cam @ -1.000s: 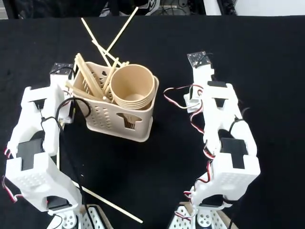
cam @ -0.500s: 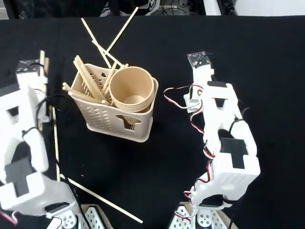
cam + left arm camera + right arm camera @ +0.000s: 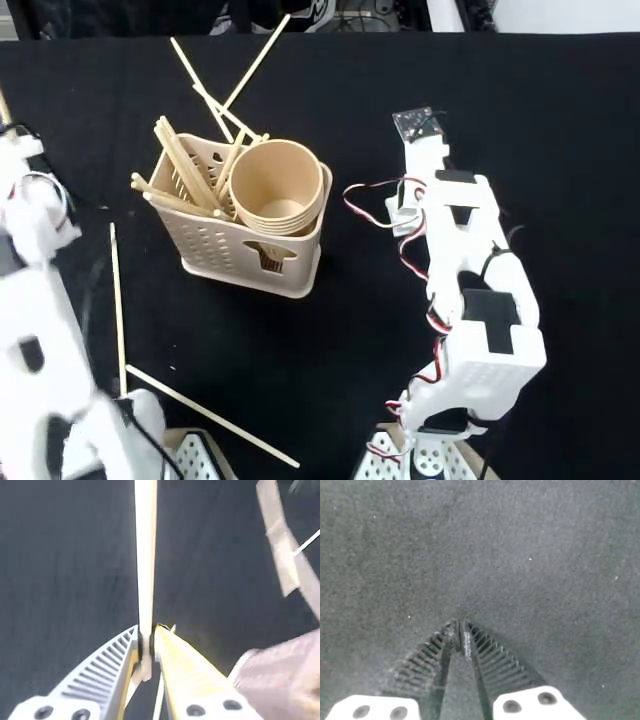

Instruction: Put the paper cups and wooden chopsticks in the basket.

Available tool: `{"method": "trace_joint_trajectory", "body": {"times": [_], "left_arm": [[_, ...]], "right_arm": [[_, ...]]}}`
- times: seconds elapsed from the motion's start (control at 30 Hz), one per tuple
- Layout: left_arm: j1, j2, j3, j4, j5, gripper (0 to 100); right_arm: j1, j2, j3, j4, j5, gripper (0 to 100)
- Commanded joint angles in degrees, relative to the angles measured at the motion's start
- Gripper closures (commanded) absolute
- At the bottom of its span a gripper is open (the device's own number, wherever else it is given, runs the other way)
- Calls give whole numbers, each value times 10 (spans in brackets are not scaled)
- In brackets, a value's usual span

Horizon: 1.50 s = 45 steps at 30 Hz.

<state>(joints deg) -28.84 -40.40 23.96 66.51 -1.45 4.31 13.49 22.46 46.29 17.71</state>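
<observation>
Chopstick clamped in left gripper at far left; carry it right, lower tip-first into basket. Right gripper fingers together, empty.

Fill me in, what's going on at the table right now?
The left claw is shut on one pale wooden chopstick at the left side of the black table. The beige perforated plastic basket already holds a stack of tan paper cups and a bundle of chopsticks. Two loose chopsticks lie on the table nearer the arms' bases. The right claw is shut and empty over bare table.
</observation>
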Motion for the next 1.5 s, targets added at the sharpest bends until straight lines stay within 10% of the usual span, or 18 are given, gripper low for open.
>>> {"method": "trace_joint_trajectory", "body": {"times": [0.0,0.43,0.87,1.23,1.47], "left_arm": [[69,-179,0,-60,43,971],[306,-323,87,-233,93,971],[344,-325,366,-394,113,942],[336,-325,303,-273,166,755],[172,-319,94,-110,142,755]], "right_arm": [[-7,-3,-3,-8,4,986],[-7,-3,-2,-8,4,986],[-7,-3,-3,-8,4,986],[-7,-3,-3,-8,4,986],[-7,-3,-2,-8,4,986]]}}
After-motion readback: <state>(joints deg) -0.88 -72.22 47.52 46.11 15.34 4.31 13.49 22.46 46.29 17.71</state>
